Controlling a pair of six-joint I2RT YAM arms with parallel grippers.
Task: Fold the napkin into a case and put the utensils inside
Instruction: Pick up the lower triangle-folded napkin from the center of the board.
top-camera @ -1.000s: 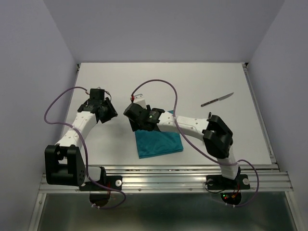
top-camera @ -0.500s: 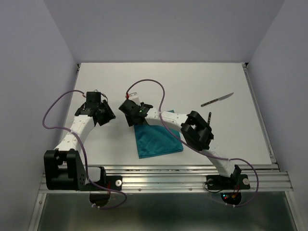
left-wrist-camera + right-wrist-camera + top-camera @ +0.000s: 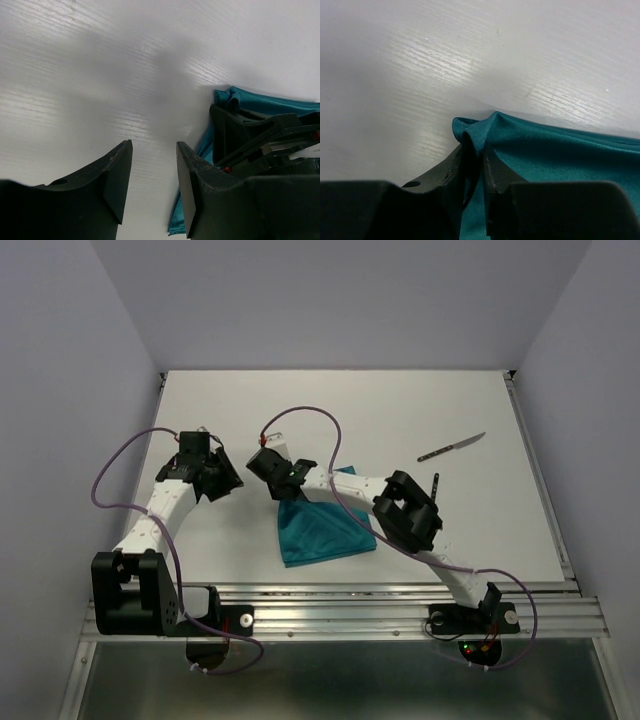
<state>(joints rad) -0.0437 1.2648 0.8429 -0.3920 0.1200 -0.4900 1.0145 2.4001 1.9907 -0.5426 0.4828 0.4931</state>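
Note:
The teal napkin [image 3: 325, 530] lies folded on the white table near the front edge, its far left corner bunched. My right gripper [image 3: 283, 494] is shut on that corner. The right wrist view shows the cloth [image 3: 560, 155] bunched between the closed fingers [image 3: 495, 167]. My left gripper [image 3: 230, 480] hovers just left of the napkin, open and empty, over bare table in its wrist view [image 3: 154, 150]. There the napkin's edge [image 3: 260, 102] and the right gripper [image 3: 250, 135] sit at the right. A dark-handled knife [image 3: 452, 447] lies far right. No case shows.
The table [image 3: 400, 410] is walled at the back and both sides. A metal rail [image 3: 340, 615] runs along the front edge by the arm bases. Purple cables [image 3: 300, 415] loop above both arms.
My right gripper has come down and closed on the napkin's far left corner, shifting the cloth slightly left. The left gripper barely moved, still open.

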